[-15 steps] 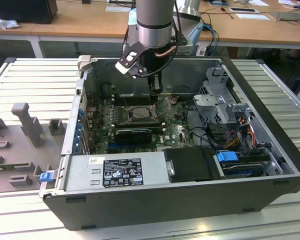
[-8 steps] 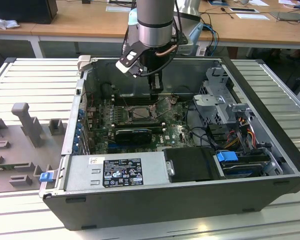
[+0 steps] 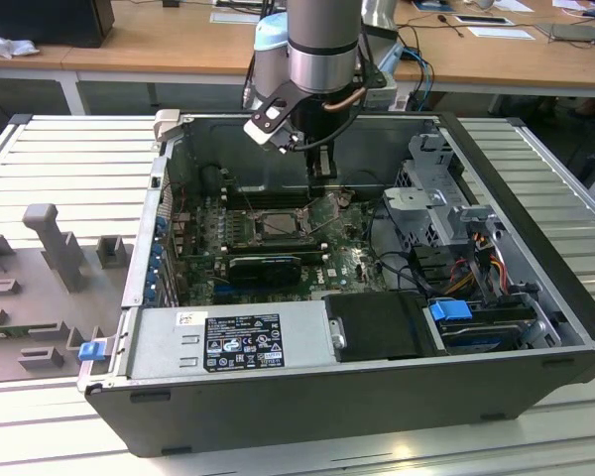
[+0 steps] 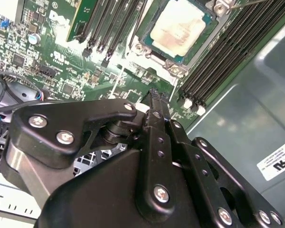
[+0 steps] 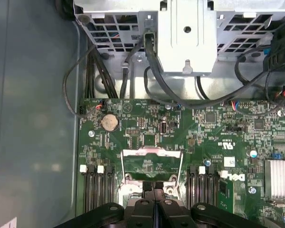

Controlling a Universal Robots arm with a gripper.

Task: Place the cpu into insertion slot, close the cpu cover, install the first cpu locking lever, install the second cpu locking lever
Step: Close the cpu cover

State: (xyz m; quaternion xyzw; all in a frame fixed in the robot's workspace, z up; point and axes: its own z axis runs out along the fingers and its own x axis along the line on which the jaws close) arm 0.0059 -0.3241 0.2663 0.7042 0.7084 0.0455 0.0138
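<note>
I have the gripper (image 4: 155,95) down inside the open computer case (image 3: 535,327), fingers pressed together on nothing. The cpu (image 4: 180,28) sits in the insertion slot (image 4: 141,46) there. Under the case is a slatted metal table (image 3: 59,159), with wooden desks (image 3: 159,40) behind it.

The cpu (image 4: 180,31) lies in the insertion slot (image 4: 145,48), with memory slots (image 4: 218,61) on both sides.

Open computer case (image 3: 278,402), coin battery (image 5: 109,123), heatsink (image 5: 279,178)
</note>
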